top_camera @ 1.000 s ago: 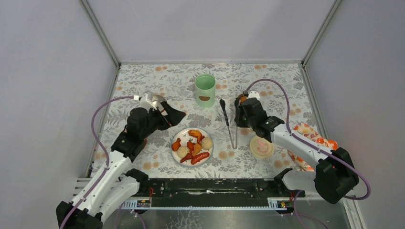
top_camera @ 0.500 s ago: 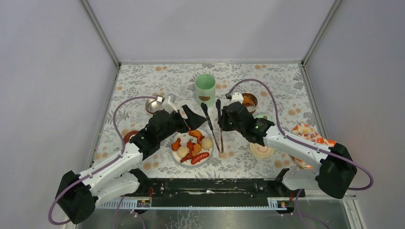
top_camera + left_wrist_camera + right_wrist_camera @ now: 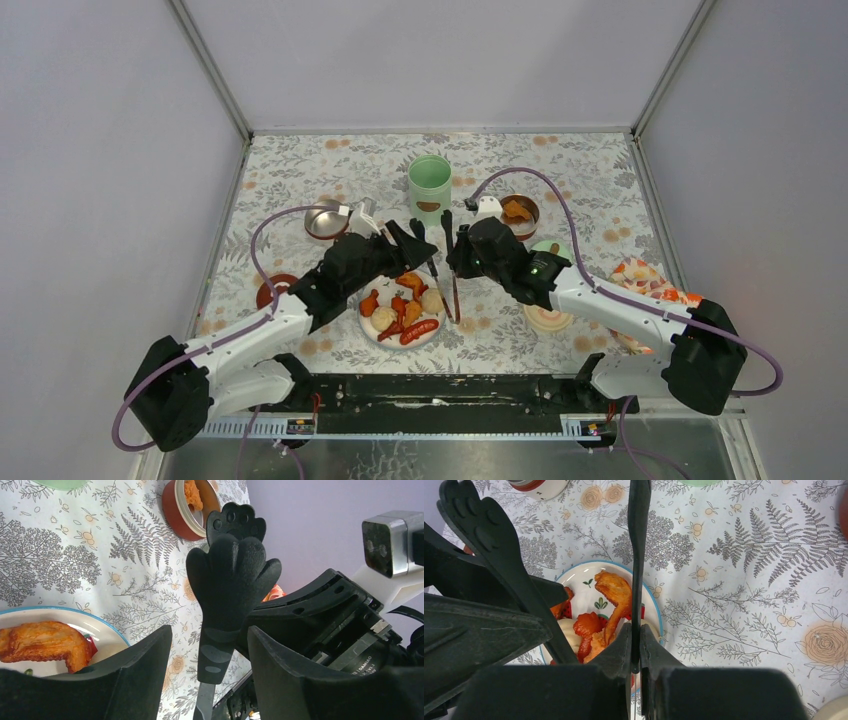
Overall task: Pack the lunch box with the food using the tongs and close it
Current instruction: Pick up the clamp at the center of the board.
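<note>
Food (image 3: 403,305) sits nearest me: orange chunks, pale balls and red sausages heaped on the white plate (image 3: 584,592), none of it packed yet. Just past the plate's far rim the two arms meet. My right pincer (image 3: 635,640) is clamped flat on one leg of the tongs (image 3: 639,540), and the other leg splays off with its paw-shaped tip raised. My left pincer (image 3: 207,635) stands roughly half open, its fingers (image 3: 145,665) either side of that paw tip with a gap on each flank, gripping nothing. Beyond stand the lidless mint-green jar (image 3: 430,187), a steel bowl (image 3: 327,218) to its left that looks empty, and a second bowl (image 3: 520,210) to its right holding an orange piece.

My worry is the handover. If the left closes on the broad paw rather than the slim shank, the tongs may twist in the right's hold. If either lets go early, they could drop onto the plate and scatter food. The wrists are also very close, so they could knock together.

A second ago the tongs were already in my right pincer, right of the plate, the left pincer hung fully wide over the steel bowl, and the right was by the far bowl. Both have since swung inward and the left has narrowed.
</note>
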Controlling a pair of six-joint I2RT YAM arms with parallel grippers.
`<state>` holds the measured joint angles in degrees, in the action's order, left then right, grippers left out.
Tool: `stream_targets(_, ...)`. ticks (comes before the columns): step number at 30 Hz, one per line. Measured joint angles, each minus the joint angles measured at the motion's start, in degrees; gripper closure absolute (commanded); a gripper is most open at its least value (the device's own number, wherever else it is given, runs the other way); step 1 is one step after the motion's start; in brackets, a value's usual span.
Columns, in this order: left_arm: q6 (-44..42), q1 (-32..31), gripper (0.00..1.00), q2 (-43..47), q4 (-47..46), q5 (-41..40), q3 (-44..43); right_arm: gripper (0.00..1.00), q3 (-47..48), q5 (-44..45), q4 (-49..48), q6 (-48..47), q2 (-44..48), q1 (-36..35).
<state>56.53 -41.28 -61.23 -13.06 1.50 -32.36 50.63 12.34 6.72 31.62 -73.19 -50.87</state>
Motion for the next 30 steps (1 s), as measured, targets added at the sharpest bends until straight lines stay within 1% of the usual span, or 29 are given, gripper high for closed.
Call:
stream_targets(6, 2.64, -0.22, 0.64, 0.0, -3.26, -0.63, 1.79, 0.98, 0.0, -1.44, -1.01, -0.04, -0.07, -0.17)
stream_targets(8, 3.08, -0.33, 0.75, 0.0, -4.2, -0.66, 1.88, 0.96, 0.0, -1.79, -1.2, -0.04, -0.2, -0.2)
stream_targets(10, 3.04, -0.37, 0.88, 0.0, -4.22, -0.74, 2.05, 0.91, -0.02, -2.43, -1.31, -0.22, -0.2, -0.17)
stream_targets(12, 3.41, -0.37, 0.97, 0.02, -4.55, -0.74, 2.47, 0.87, 0.0, -2.99, -1.38, -0.31, -0.24, -0.17)
stream_targets(14, 4.09, -0.37, 1.0, 0.15, -4.94, -1.01, 2.91, 0.82, -0.02, -3.37, -1.42, -0.44, -0.26, -0.17)
stream_targets(24, 11.43, -0.37, 1.0, 2.43, -5.42, -4.83, 7.1, 0.5, -0.02, -6.78, -4.26, -2.16, 1.18, -0.2)
stream_targets(30, 16.48, -0.35, 1.0, 3.34, -5.07, -7.37, 8.17, 0.36, -0.02, -9.29, -4.92, -3.93, 1.81, -0.94)
